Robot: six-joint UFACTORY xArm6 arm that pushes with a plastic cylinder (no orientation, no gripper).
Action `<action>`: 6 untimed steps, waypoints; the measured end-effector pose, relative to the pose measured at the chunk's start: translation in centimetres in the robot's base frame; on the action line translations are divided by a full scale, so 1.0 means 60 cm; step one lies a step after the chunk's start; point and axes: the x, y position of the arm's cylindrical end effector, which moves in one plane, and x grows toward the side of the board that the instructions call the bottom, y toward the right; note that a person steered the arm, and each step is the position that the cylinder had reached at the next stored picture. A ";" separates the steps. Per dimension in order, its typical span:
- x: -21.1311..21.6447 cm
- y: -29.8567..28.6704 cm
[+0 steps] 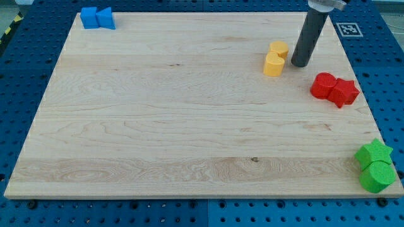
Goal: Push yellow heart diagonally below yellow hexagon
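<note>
Two yellow blocks sit touching at the upper right of the wooden board (158,113). The upper one looks like the yellow hexagon (279,48). The lower one, the yellow heart (273,64), lies just below and slightly left of it. My tip (300,64) is the lower end of a dark rod, standing just to the right of the two yellow blocks, a small gap away from them, about level with the heart.
Two red blocks (334,89) lie touching at the right, below my tip. A green star (374,153) and a green round block (378,176) sit at the bottom right corner. Two blue blocks (97,17) sit at the top left corner.
</note>
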 end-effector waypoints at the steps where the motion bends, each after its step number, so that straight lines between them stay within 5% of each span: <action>1: 0.006 -0.029; 6: 0.005 -0.157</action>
